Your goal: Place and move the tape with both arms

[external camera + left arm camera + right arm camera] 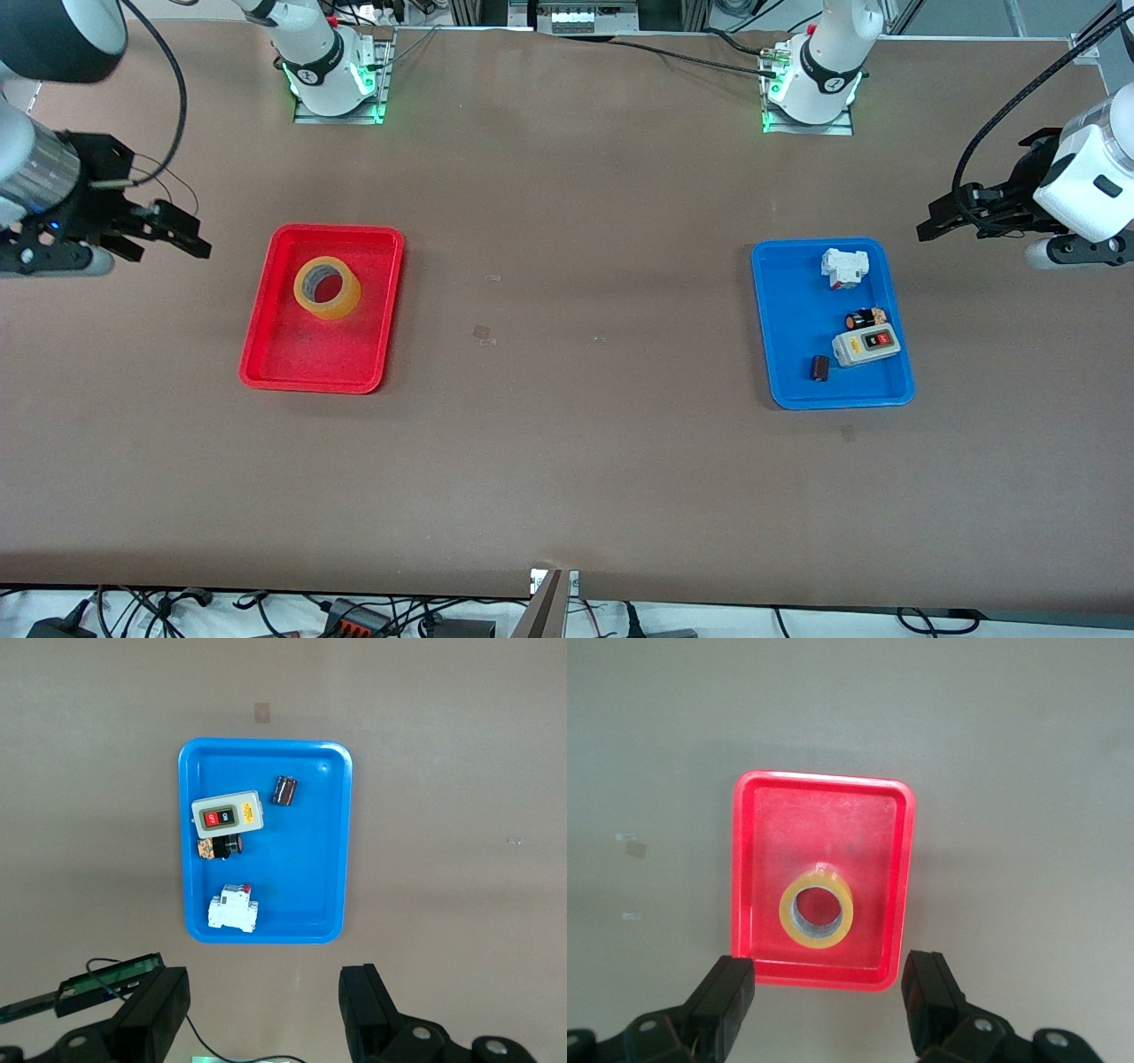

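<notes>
The tape (pixel 327 288) lay flat in the red tray (pixel 266 368), at the left of the front view's middle band. At that frame's left edge the right gripper (pixel 168 232) hung wide open and empty over bare table. At the right edge, past the blue tray (pixel 784 354), the left gripper (pixel 946 221) did likewise.

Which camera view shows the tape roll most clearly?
The right wrist view: it looks straight down on the tape roll, so its ring and round hole show whole, inside the red tray. The front view shows the roll smaller and slanted. The left wrist view shows only the blue tray, no tape.
</notes>
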### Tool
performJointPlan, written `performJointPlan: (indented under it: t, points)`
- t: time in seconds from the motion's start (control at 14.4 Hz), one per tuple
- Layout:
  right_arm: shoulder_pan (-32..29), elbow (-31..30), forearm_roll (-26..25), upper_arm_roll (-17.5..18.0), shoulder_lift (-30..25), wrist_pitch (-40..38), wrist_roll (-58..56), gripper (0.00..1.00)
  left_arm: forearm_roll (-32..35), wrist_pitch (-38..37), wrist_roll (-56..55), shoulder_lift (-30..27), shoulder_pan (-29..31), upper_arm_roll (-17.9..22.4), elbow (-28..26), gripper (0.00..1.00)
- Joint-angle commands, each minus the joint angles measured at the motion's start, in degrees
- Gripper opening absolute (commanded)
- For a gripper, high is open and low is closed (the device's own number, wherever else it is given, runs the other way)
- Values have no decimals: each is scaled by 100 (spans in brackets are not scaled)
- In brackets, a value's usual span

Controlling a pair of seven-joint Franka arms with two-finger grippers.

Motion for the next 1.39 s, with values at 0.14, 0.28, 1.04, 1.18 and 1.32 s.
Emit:
performJointPlan:
  t: [0.14,0.28,1.04,1.18,1.32]
  points:
    - [19,34,46,15,-307,-287,6,98,105,60,123,-166,53,-57,-181,100]
    - [19,209,63,15,-193,-304,-64,99,115,51,123,-158,36,-57,-181,100]
    - [28,782,28,6,159,-1007,-20,99,299,-19,466,-166,0,-57,-172,100]
    - [28,782,28,15,168,-981,-20,99,299,-28,484,-167,1,-57,-172,100]
    - [28,773,28,15,168,-972,-20,98,299,-28,484,-167,1,-57,-172,100]
